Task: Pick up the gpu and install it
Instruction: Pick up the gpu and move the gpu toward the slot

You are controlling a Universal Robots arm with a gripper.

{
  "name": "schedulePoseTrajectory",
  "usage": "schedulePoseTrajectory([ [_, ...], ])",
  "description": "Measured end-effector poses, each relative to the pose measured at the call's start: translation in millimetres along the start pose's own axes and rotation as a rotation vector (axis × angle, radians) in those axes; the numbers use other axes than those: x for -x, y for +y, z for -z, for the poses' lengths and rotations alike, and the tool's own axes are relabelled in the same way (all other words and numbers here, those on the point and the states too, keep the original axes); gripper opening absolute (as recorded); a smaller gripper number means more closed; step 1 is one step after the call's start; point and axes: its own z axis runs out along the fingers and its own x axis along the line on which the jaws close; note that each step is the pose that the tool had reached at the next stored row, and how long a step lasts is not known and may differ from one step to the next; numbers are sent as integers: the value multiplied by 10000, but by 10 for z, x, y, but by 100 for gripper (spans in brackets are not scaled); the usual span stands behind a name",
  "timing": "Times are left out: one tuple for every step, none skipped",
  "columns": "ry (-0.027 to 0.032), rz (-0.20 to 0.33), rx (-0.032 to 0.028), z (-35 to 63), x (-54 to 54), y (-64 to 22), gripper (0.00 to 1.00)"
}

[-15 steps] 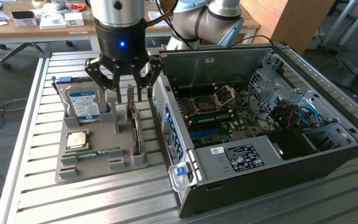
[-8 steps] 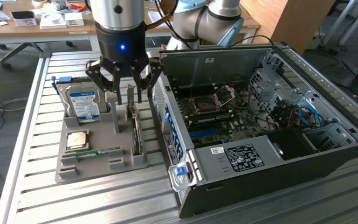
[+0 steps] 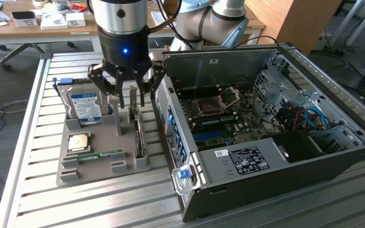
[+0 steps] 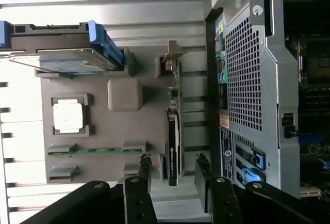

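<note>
Slatted metal table (image 3: pixel 106 202) is carrying a gray tray (image 3: pixel 74 176) left of centre in the exterior view, with the gpu (image 3: pixel 139 135) standing on edge in it. I'm hanging my claw (image 3: pixel 129 99) spread open just above. Reckon I should be straddling the card evenly and dropping straight.

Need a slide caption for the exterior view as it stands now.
Open gripper poised over the gpu, which stands on edge in the gray parts tray beside the open computer case.

Gripper (image 4: pixel 174 167) (jaws apart) over the upright gpu (image 4: pixel 172 139)
</note>
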Motion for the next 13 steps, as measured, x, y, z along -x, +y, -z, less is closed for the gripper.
schedulePoseTrajectory([
  [-1, 0, 0, -5, 0, 0, 47],
  [0, 0, 0, -10, 0, -1, 47],
  [0, 0, 0, -15, 0, -1, 47],
  [0, 0, 0, -20, 0, -1, 47],
  [0, 0, 0, -25, 0, -1, 47],
  [-1, 0, 0, -29, 0, -2, 47],
  [0, 0, 0, -34, -1, -2, 47],
  [0, 0, 0, -40, -1, -2, 47],
  [-1, 0, 0, -46, -1, -2, 47],
  [-1, 0, 1, -54, -1, -3, 47],
  [0, 0, 0, -61, -1, -3, 47],
  [-1, 0, 0, -69, -2, -3, 47],
  [-1, 0, 0, -77, -2, -4, 47],
])
